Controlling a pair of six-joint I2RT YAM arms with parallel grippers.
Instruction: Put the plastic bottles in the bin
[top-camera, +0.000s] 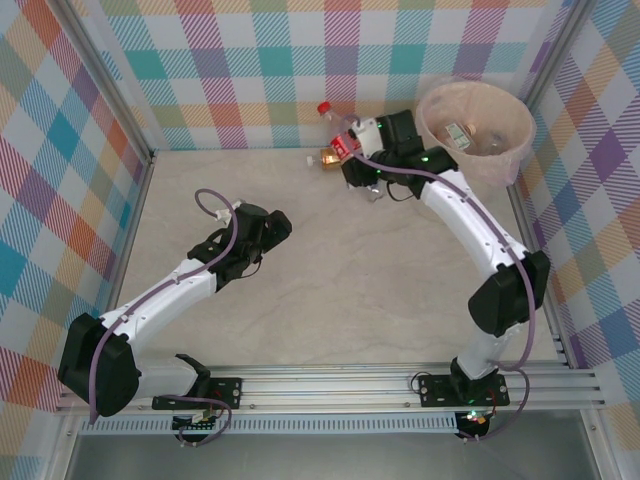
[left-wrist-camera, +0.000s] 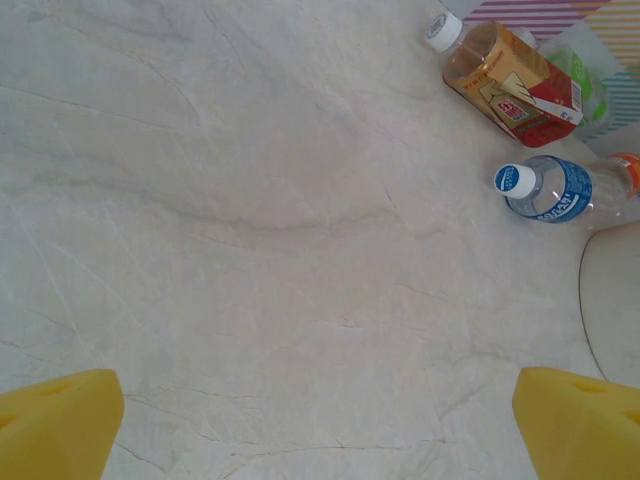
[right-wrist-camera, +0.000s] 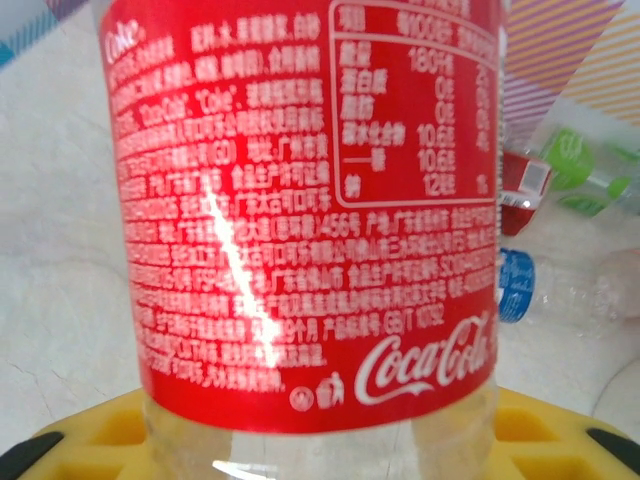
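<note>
At the left, the left gripper hovered over the bare, pale marbled tabletop, well apart from any bottle. In its wrist view the yellow fingertips sat at the two lower corners, with the jaws spread wide and nothing between them. Ahead of it lay a clear tea bottle with a white cap and an orange-and-red label. Near that lay a clear bottle with a blue label and a blue-and-white cap, and behind them a clear bottle with a green label.

Further right, near the far wall, the right gripper was clamped on a clear plastic bottle with a red Coca-Cola label and a red cap. The jaws pinched its body just under the label. From above the bottle looked tilted, cap toward the far wall; it was well off the table.

At the far right stood the large round cream-pink bin with a thin translucent liner, a few bottles lying inside it.

The step in hand seemed to be the carry of the lifted Coca-Cola bottle to the bin, with the grip made. The next move would call for keeping it high enough to clear the bin's rim, swinging right until it hung over the opening, then letting go. With several bottles left on the table, the task looked only partly done.
</note>
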